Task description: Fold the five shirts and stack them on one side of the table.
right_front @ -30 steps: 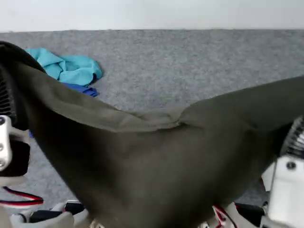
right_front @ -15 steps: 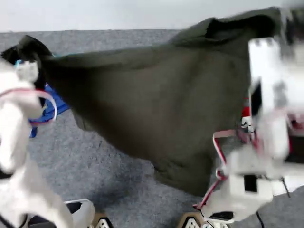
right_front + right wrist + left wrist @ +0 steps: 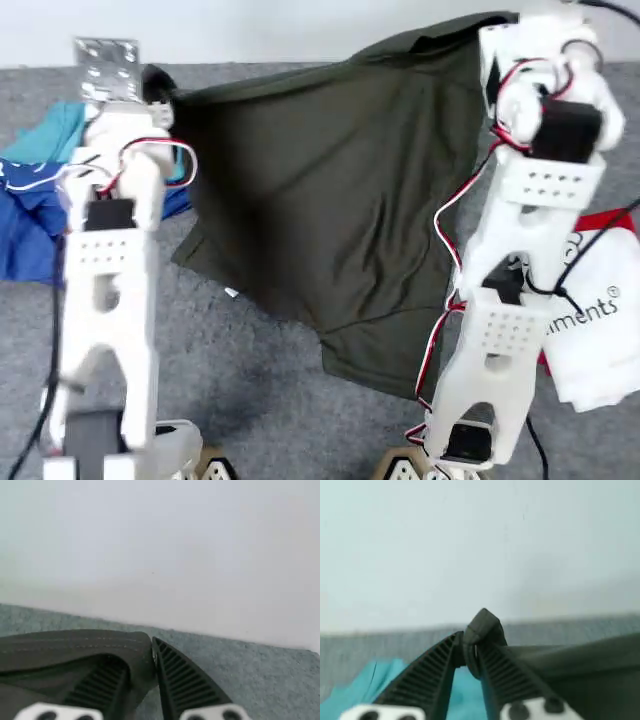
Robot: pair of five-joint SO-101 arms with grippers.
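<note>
A dark olive shirt [image 3: 330,190] is stretched between the two arms, its upper edge held up near the far side of the table and its lower part draped on the grey mat. My left gripper [image 3: 152,86] is shut on one top corner; in the left wrist view the cloth [image 3: 483,625] bunches between its fingertips [image 3: 470,647]. At the back right my right gripper [image 3: 497,32] is shut on the other corner, with the folded hem [image 3: 75,645] pinched in its fingers [image 3: 152,647]. A teal shirt [image 3: 52,132] and a blue shirt [image 3: 25,225] lie crumpled at the left.
A white shirt [image 3: 600,320] with a red part lies at the right edge beside the right arm. The grey mat [image 3: 260,400] shows bare in front of the olive shirt. A pale wall [image 3: 160,540] stands behind the table. Both arm bases stand at the near edge.
Both arms have swung away from the camera toward the far side, carrying the olive shirt with them. The shirt went from hanging close to the lens to being spread over the mat.
</note>
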